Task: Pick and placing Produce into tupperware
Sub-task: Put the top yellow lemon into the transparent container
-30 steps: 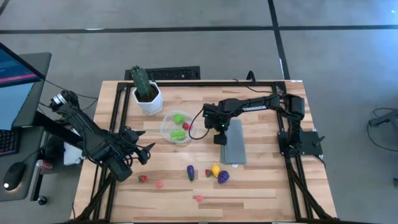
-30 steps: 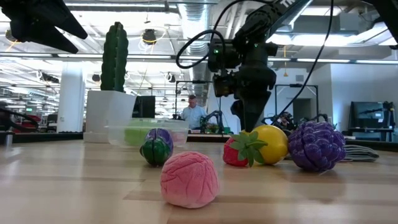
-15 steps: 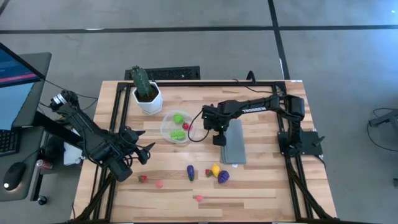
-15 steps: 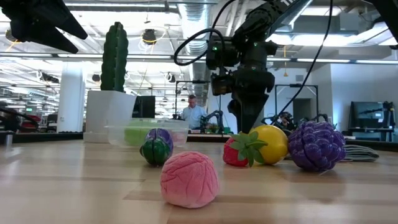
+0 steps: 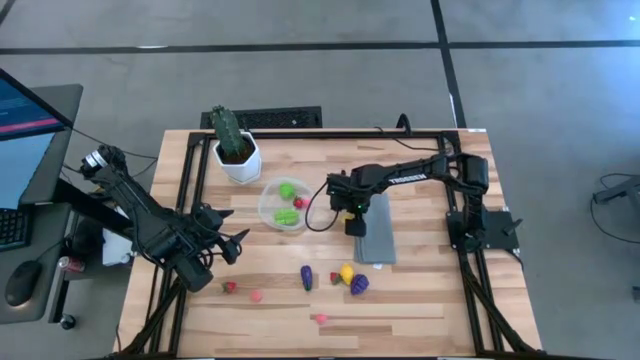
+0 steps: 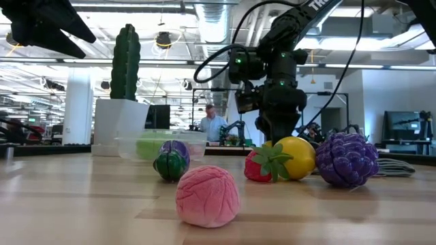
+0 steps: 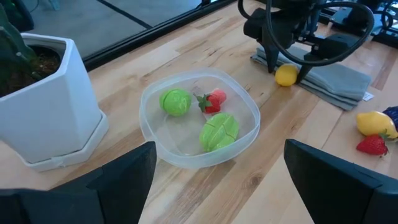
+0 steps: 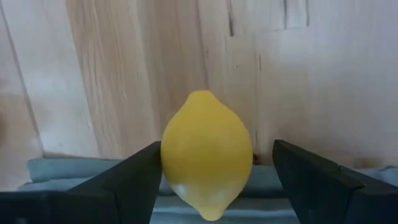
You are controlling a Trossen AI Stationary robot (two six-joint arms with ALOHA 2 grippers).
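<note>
We have the right end effector (image 8: 205, 186) lowered over a small smooth yellow toy lemon (image 8: 207, 151) lying at the edge of the flat grey cloth (image 5: 377, 232) on the pale wooden bench (image 5: 420, 300). Its two dark fingers (image 8: 118, 186) stand apart on either side of the lemon, one just beside it, the other with a clear gap; nothing is gripped yet. To do this well, we judge we should centre the lemon between the fingers, close across its widest part, and lift straight up so the rounded, likely slippery body does not squirt out or drag the soft cloth.

The left end effector (image 5: 228, 243) waits with its fingers spread wide near the bench's left edge.

The small round clear plastic container (image 7: 149, 118), shallow and thin-walled, sits near the white plant pot (image 7: 43, 99) and holds two green pieces and a red strawberry. More produce lies loose on the bench: a knobbly purple berry (image 6: 346, 160), a ridged pink ball (image 6: 207, 196), a red strawberry (image 6: 262, 165).
</note>
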